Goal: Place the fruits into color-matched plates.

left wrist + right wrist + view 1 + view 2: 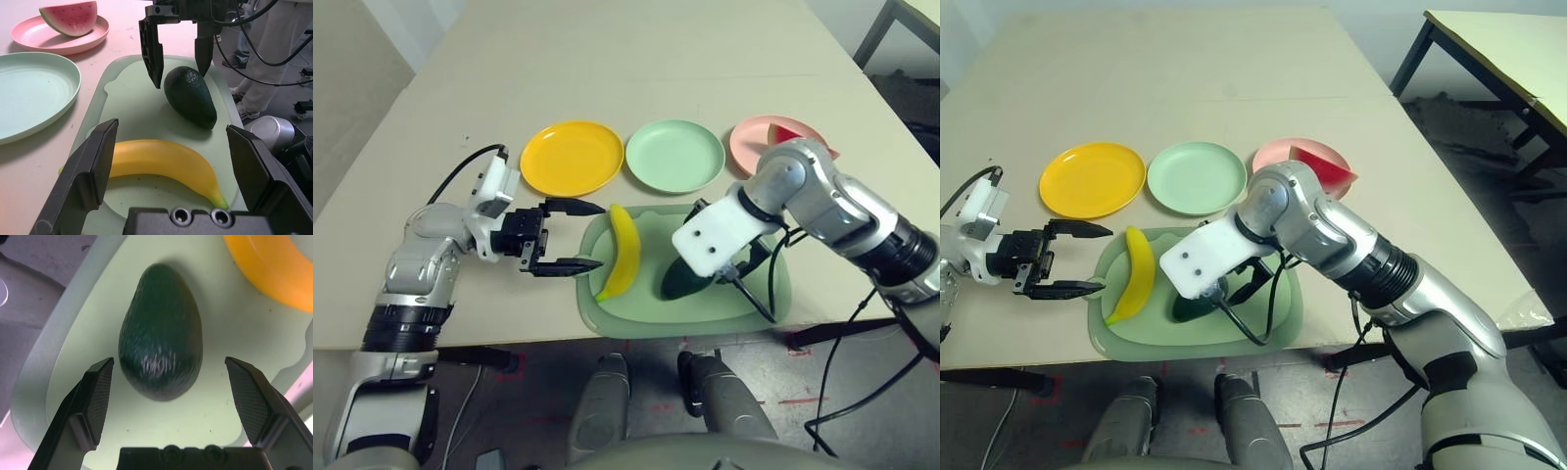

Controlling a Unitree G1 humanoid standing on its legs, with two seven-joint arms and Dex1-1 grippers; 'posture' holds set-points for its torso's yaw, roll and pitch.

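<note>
Lying avocado (160, 352), narrow end seemingly outward

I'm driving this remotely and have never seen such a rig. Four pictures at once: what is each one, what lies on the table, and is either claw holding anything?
It is a humanoid robot with two silver arms, each ending in a two-fingered black claw. The two wide pictures come from its head, looking down at the table. The two close-ups come from cameras on its wrists, looking along the claw's fingers.

On the table stand a yellow plate, a green plate and a pink plate that already holds the watermelon wedge. Nearer the robot, a light-green mat carries the banana and the avocado.

The left claw waits open beside the banana. The right claw hangs open above the avocado. Neither holds anything.
</note>
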